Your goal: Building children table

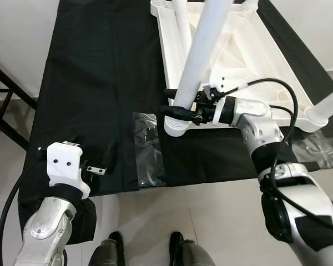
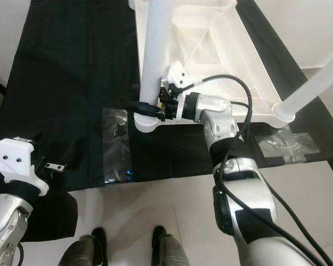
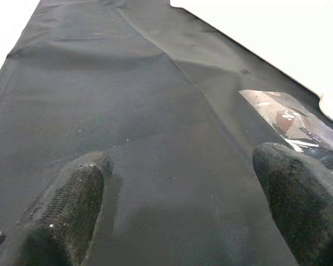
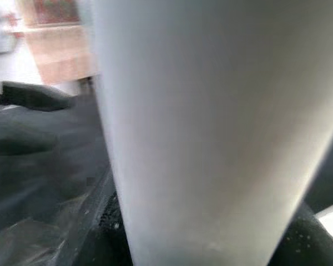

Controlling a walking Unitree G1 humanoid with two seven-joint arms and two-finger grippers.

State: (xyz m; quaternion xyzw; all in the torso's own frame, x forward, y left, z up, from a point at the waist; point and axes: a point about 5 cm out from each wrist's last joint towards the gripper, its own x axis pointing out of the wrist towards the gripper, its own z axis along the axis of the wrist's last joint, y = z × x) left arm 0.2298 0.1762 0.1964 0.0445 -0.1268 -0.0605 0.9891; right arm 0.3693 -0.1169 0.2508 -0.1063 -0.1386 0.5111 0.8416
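Observation:
The white children's table top [image 1: 250, 50] lies upside down on a black cloth [image 1: 100, 83]. A white table leg [image 1: 202, 44] stands up from its near left corner socket [image 1: 177, 124]. My right gripper [image 1: 180, 109] is shut on this leg just above the socket, one black finger on each side. In the right wrist view the leg [image 4: 211, 127] is very close, with a finger [image 4: 308, 238] beside it. My left gripper [image 3: 183, 199] hovers open over bare cloth at the near left, its white wrist mount [image 1: 64, 163] over it.
A second white leg [image 1: 327, 105] stands at the table's near right corner. A clear plastic bag [image 1: 147, 149] lies at the cloth's front edge, another [image 1: 322, 149] to the right. A black frame [image 1: 5, 105] stands at left. My feet [image 1: 144, 249] are on the tiled floor.

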